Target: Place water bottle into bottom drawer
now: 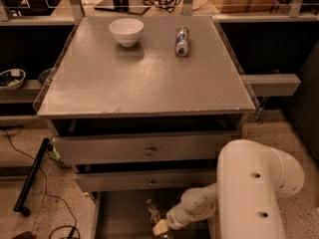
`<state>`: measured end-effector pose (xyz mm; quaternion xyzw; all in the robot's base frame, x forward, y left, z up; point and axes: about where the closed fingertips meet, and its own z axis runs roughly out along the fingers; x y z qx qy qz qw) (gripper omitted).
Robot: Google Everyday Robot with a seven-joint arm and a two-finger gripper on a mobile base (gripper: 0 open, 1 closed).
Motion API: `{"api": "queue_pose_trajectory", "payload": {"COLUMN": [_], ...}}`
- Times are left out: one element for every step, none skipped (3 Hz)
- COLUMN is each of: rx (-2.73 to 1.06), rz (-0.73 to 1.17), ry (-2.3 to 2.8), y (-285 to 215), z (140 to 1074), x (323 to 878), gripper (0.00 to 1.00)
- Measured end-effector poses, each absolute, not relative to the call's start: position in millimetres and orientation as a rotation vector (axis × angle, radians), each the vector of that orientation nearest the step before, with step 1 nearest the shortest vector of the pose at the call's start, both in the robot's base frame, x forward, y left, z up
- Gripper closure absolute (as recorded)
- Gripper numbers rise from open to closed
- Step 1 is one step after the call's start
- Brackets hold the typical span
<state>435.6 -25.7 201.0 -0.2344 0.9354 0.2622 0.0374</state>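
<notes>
The water bottle (152,212), clear with a pale cap, stands tilted inside the open bottom drawer (119,218), near the middle of its grey floor. My gripper (160,227) reaches down into that drawer from the right, at the end of the white arm (249,193), and is shut on the bottle's lower end. The drawer's front part is cut off by the bottom edge of the view.
Two drawers with brass knobs (150,150) stand slightly open above the bottom one. On the grey cabinet top (139,78) sit a white bowl (126,31) and a silver-blue can (182,41) lying on its side. A black pole and cable (31,176) lie on the floor at left.
</notes>
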Motion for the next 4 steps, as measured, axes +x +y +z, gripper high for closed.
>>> {"api": "queue_pose_trajectory", "payload": {"rx": [-0.663, -0.663, -0.643, -0.598], "rz": [0.843, 0.844, 0.859, 0.869], "ry": [2.879, 2.88, 2.898, 2.933], "y": [-21.1, -21.1, -20.0, -7.2], "z": [186.2, 186.0, 179.3, 153.8], "x": [439.4, 439.4, 436.0, 433.4], "gripper": [1.0, 1.0, 1.0, 1.0]}}
